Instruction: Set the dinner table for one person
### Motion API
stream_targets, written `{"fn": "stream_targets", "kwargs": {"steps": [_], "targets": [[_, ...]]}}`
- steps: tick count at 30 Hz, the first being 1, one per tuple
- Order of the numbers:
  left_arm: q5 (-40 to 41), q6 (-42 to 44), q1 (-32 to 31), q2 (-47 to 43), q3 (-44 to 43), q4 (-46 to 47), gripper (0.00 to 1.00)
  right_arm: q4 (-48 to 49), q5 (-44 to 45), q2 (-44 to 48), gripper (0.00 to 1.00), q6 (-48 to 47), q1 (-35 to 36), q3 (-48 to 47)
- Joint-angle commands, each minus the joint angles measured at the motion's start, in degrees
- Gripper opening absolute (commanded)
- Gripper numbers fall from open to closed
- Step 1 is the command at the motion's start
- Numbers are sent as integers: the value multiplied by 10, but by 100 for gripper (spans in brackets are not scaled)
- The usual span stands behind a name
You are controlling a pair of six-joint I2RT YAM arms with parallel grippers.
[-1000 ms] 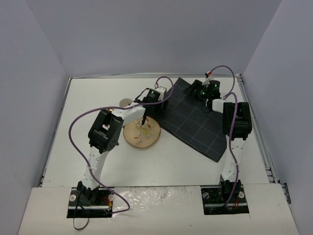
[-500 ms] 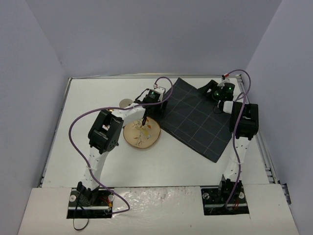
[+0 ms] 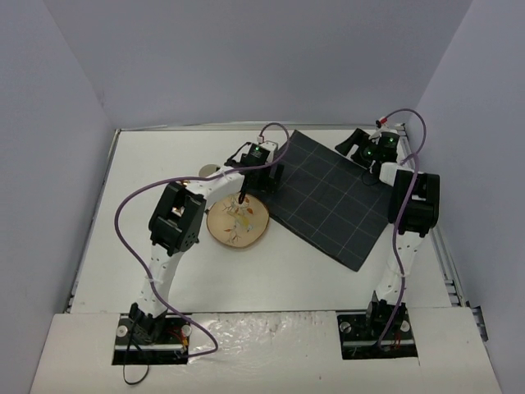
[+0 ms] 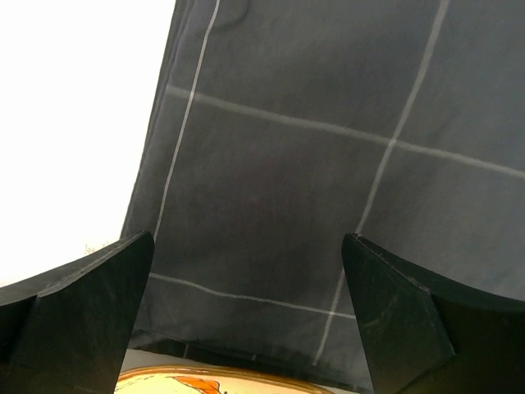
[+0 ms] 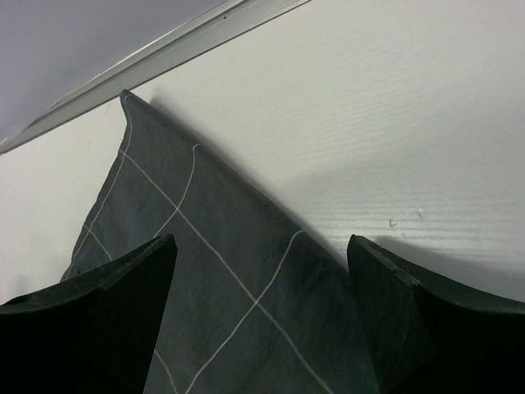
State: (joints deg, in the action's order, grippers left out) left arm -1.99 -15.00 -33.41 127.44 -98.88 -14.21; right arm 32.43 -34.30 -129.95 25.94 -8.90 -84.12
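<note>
Left claw [image 4: 248, 240] wide over checked cloth [image 3: 328, 201], right claw [image 5: 261, 242] wide at its far corner, patterned plate [image 3: 238, 223] beside cloth

We note the dark checked cloth [image 3: 328, 201] now lies flatter and wider. Its far right corner, bunched a second ago, reaches toward the far right rim of the dinner table [image 3: 148, 205]. Our right gripper [image 5: 261, 320] swung rightward with that corner, and its jaws have parted. The left gripper [image 4: 246, 324] has opened wider above the cloth's left edge.
</note>
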Motion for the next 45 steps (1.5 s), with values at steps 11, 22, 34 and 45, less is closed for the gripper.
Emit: {"fn": "stream_targets", "kwargs": {"steps": [11, 22, 34, 45], "targets": [[3, 16, 4, -162, -86, 5, 97, -110, 183, 418, 100, -42, 89, 150], [183, -1, 18, -437, 92, -69, 97, -206, 142, 609, 100, 45, 211, 336], [211, -12, 66, -646, 340, -103, 97, -102, 188, 538, 92, 191, 417, 434], [204, -11, 154, -714, 418, -85, 97, 14, 204, 359, 82, 276, 469, 431]]}}
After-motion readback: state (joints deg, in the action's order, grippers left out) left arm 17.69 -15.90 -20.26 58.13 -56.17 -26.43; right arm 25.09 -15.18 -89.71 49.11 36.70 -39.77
